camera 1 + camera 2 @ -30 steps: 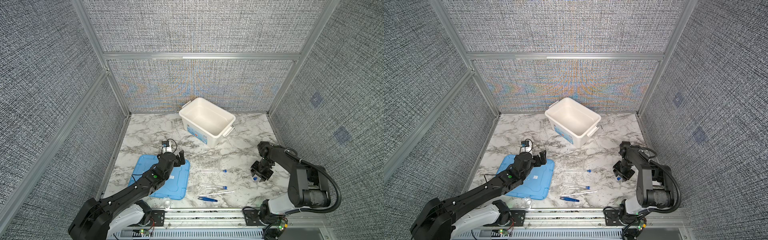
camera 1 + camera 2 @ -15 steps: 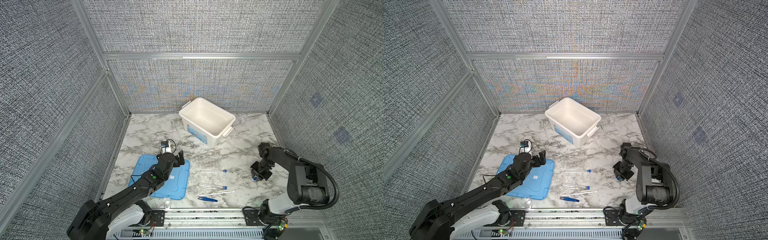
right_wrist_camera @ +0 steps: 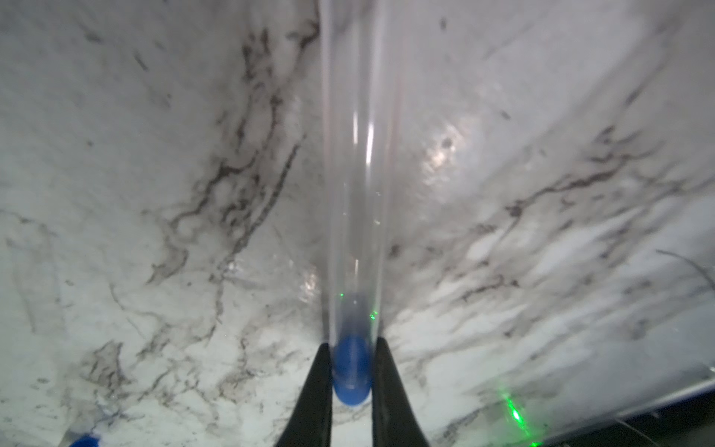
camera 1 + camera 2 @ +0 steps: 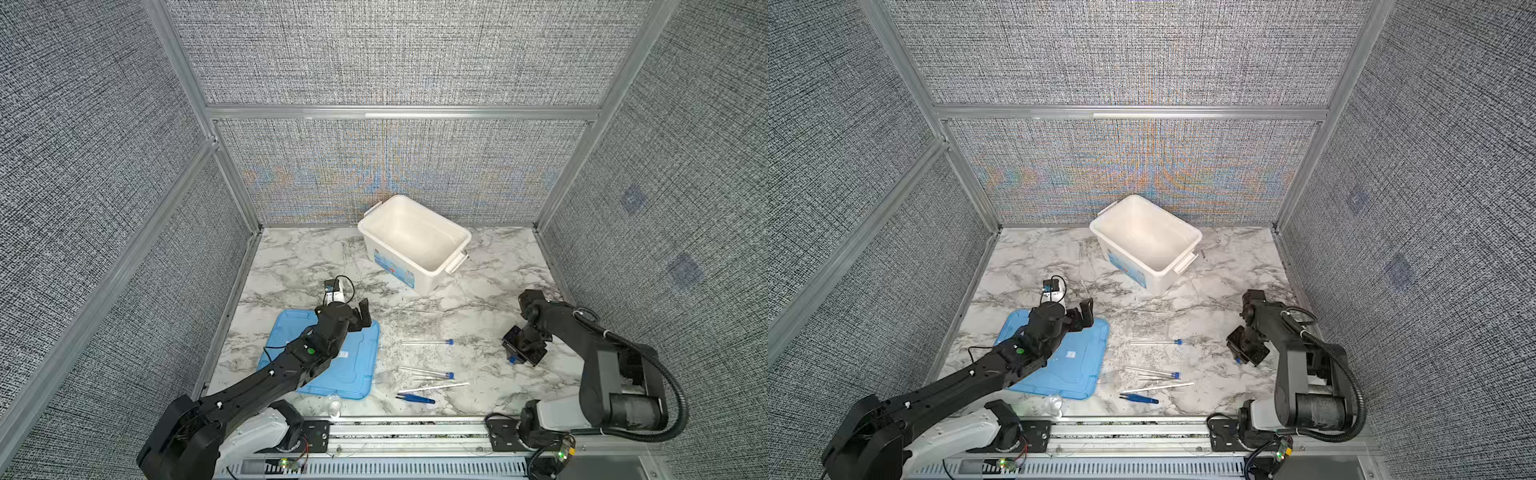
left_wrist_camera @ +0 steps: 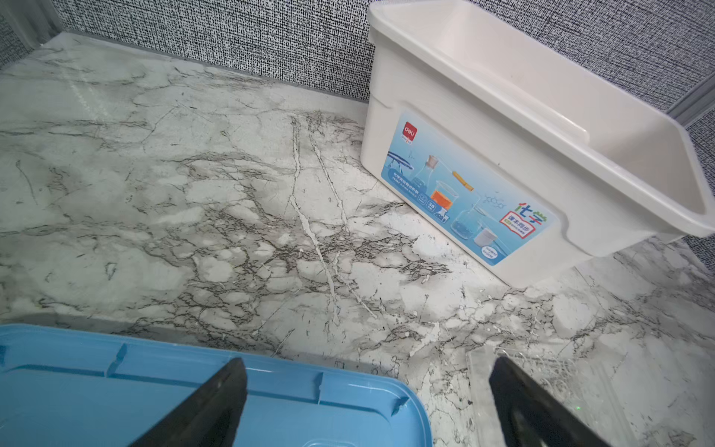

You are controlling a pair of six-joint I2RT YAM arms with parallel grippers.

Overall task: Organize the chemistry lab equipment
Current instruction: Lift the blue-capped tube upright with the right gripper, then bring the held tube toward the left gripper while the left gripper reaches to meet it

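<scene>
Fingers [image 5: 228, 398] of the left gripper [image 5: 368, 363] stand wide apart, holding nothing, above the far right corner of the light-blue lid [image 4: 345, 365] at the left of the marble table [image 4: 299, 266]. The clear rack [image 5: 561, 375] sits just to their right and the white tub [image 4: 432, 272] farther back. A small glass dish [image 4: 334, 405] sits by the lid's near edge. At centre, one blue-capped tube [image 4: 426, 342] and a second tube [image 4: 424, 370] lie flat, caps to the right. Nearer the front, the thin white stick [image 4: 434, 387] and blue tweezers [image 4: 415, 399] lie close together. At the right comes the change: within the past second the right gripper [image 3: 353, 346] has narrowed from half open to a pinch on the capped end of the third tube [image 3: 354, 193]. That tube runs away from the fingertips along the marble, well apart from the rack. Whether it has left the surface cannot be told. The grasp appears made. Carrying the tube left to the rack looks like the next step, with every other piece still loose.
</scene>
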